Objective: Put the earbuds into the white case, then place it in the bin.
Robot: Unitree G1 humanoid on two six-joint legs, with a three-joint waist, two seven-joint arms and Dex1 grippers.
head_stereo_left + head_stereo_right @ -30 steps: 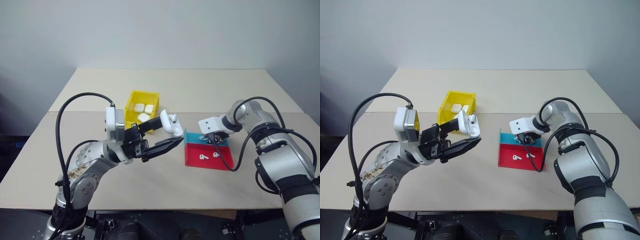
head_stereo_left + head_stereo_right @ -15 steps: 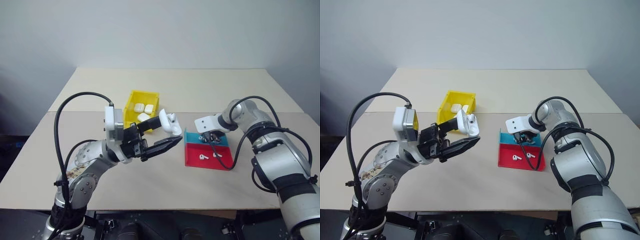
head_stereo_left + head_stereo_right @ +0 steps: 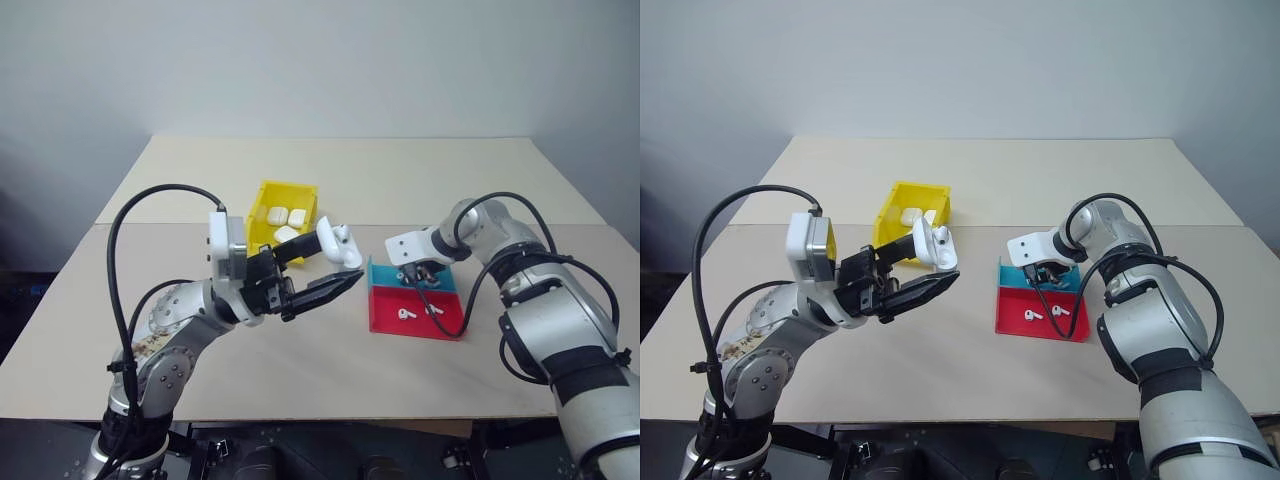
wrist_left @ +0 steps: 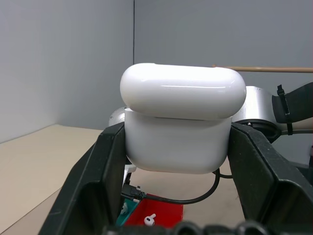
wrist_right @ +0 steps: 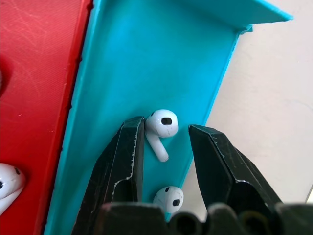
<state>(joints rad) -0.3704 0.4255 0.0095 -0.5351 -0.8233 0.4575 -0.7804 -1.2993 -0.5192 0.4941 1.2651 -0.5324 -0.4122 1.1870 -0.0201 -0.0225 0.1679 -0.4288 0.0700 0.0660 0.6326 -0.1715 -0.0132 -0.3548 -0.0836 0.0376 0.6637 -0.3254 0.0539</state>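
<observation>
I see little change: my right gripper edges slightly along the teal half of the tray, toward the yellow bin, and the wrist turns a touch. Its fingers now straddle an earbud lying on that teal floor.

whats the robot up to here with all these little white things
The left gripper holds a white case above the table, shut on its body. The right gripper is down in the teal part of the red-and-teal tray, its jaws apart around an earbud, with another earbud nearby. Two earbuds lie in the red part. The yellow bin already holds other white cases.
</observation>
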